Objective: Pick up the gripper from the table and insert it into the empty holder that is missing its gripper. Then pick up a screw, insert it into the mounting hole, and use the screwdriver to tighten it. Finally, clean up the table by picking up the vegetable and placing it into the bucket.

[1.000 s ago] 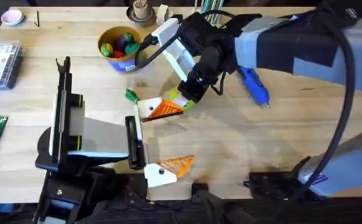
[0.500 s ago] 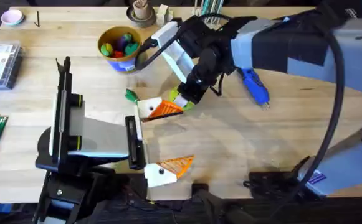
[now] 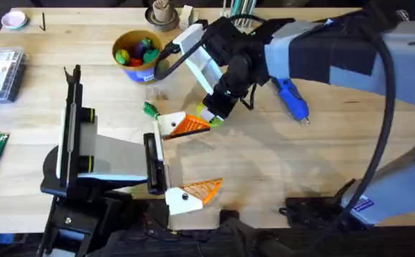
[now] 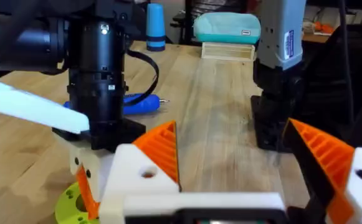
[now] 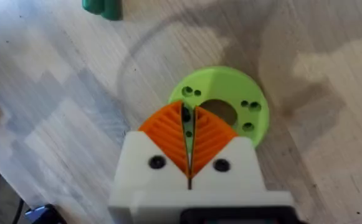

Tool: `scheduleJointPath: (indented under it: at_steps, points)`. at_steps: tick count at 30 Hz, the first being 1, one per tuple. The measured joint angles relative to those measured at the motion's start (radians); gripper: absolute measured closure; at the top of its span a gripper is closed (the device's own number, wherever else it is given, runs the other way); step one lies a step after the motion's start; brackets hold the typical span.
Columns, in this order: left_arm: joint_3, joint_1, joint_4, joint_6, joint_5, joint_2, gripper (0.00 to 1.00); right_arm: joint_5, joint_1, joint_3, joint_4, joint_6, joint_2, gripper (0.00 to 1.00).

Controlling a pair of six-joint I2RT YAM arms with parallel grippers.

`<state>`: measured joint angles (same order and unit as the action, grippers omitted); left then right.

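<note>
Judging by looks, the blue electric screwdriver (image 3: pixel 291 96), lying on the desk (image 3: pixel 278 164) just beyond the right arm, should be rigid, smooth and a little slippery, so it is best taken round its thick barrel. The dark-green toy vegetable (image 3: pixel 150 109), near the left gripper (image 3: pixel 211 155), seems light and wants a pinch across its middle. The right gripper (image 5: pixel 189 134) hovers over a lime-green disc (image 5: pixel 221 106) with its jaws pressed together, the left gripper's jaws stand wide apart, and I count one screwdriver, one loose vegetable, one yellow bucket (image 3: pixel 141 71) and one disc.
</note>
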<state>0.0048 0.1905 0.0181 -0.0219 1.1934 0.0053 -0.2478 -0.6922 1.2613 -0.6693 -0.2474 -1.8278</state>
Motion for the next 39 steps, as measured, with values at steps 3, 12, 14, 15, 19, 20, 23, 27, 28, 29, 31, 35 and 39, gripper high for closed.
scheduleJointPath:
  at_steps: [3,12,14,15,19,20,23,27,28,29,31,35,39]
  points:
    - [0.0,0.0,0.0,0.0,0.0,0.0,0.008,-0.002,0.004,0.0,0.0,0.0,0.0,0.993]
    - [0.0,0.0,0.0,0.0,0.0,0.0,0.008,-0.003,0.072,0.01,-0.012,0.0,0.011,0.995]
    - [0.0,0.0,0.0,0.0,0.0,0.0,0.008,-0.001,0.072,0.028,-0.025,0.0,0.011,0.995]
    - [0.0,0.0,0.0,0.0,0.0,0.0,0.008,0.004,0.072,0.04,-0.033,0.0,0.011,0.995]
    - [0.0,0.0,0.0,0.0,0.0,0.0,0.008,0.072,0.072,0.077,-0.04,-0.001,0.011,0.995]
    - [0.0,0.0,0.0,0.0,0.0,0.0,0.008,0.095,0.072,0.081,-0.04,-0.005,0.011,0.995]
    - [0.0,0.0,0.0,0.0,0.0,0.0,0.008,0.149,0.072,0.084,-0.047,-0.018,0.011,0.995]
    - [0.0,0.0,0.0,0.0,0.0,0.0,0.008,0.181,0.072,0.086,-0.062,-0.024,0.011,0.995]
    - [0.0,0.0,0.0,0.0,0.0,0.0,0.008,0.185,0.072,0.092,-0.08,-0.024,0.011,0.995]
    - [0.0,0.0,0.0,0.0,0.0,0.0,0.008,0.189,0.072,0.101,-0.099,-0.024,0.011,0.995]
    - [0.0,0.0,0.0,0.0,0.0,0.0,0.008,0.195,0.072,0.141,-0.158,-0.026,0.011,0.995]
    - [0.0,0.0,0.0,0.0,0.0,0.0,0.008,0.194,0.072,0.298,-0.306,-0.027,0.011,0.995]
    - [0.0,0.0,0.0,0.0,0.0,0.0,0.007,0.186,0.072,0.496,-0.448,-0.026,0.011,0.995]
